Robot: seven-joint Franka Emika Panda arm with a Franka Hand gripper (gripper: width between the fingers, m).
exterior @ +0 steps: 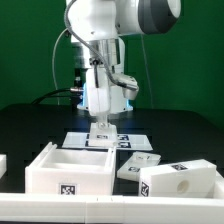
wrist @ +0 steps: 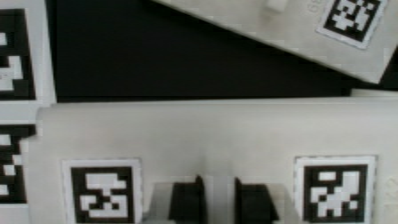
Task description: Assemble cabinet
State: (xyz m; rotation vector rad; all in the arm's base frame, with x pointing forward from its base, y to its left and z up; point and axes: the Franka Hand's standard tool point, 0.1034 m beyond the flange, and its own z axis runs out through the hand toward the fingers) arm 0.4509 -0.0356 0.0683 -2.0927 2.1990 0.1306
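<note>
My gripper (exterior: 101, 126) points straight down at the back middle of the table, right at a flat white cabinet piece (exterior: 104, 139) with black-and-white tags. In the wrist view the two dark fingers (wrist: 183, 200) stand a narrow gap apart with white material of that piece (wrist: 205, 135) between them and a tag on either side. An open white cabinet box (exterior: 68, 170) stands at the front on the exterior view's left. A white block with a round hole (exterior: 182, 183) lies at the front right, and a flat tagged panel (exterior: 137, 164) lies beside it.
A low white rail (exterior: 110, 210) runs along the table's front edge. In the wrist view another tagged white piece (wrist: 311, 30) lies beyond the one at the fingers, across a black strip of table. A further tagged edge (wrist: 11, 70) shows at the side.
</note>
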